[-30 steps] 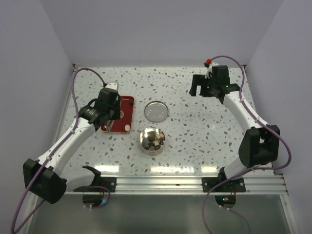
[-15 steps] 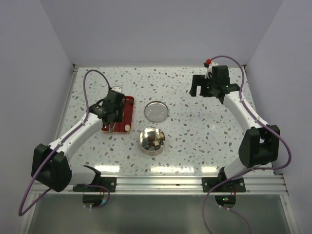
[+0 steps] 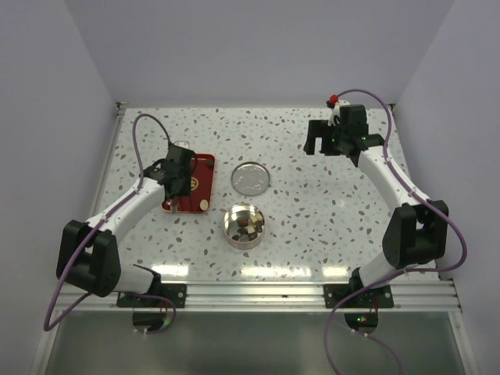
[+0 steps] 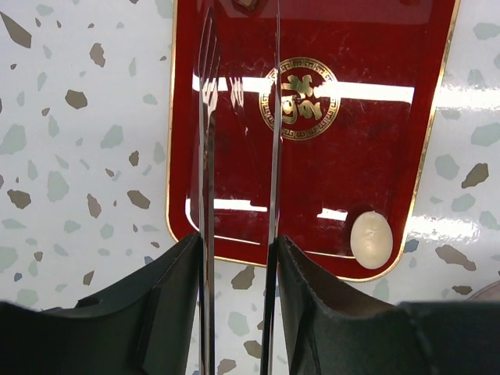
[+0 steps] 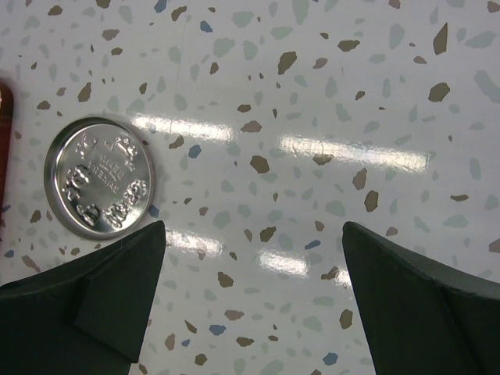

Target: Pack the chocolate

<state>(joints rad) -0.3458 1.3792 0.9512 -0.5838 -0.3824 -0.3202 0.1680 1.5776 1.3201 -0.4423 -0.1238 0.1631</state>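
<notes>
White speckled table (image 3: 312, 226), flecked with grey, brown and blue. Boxed in by plain pale lilac walls: back wall (image 3: 258, 47) behind the table's far edge, left wall (image 3: 47, 117) and right wall (image 3: 461, 94) along its sides. Aluminium rail (image 3: 312, 293) along the table's near edge. Bright strips of glare (image 3: 273, 271) on the table just beyond it.

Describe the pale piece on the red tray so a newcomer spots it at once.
Start at the red tray left of the open round tin. In the tray's near right corner, by the gold rim, lies a pale chocolate. Unlike the chunks in the tin, it is a smooth cream oval.
</notes>
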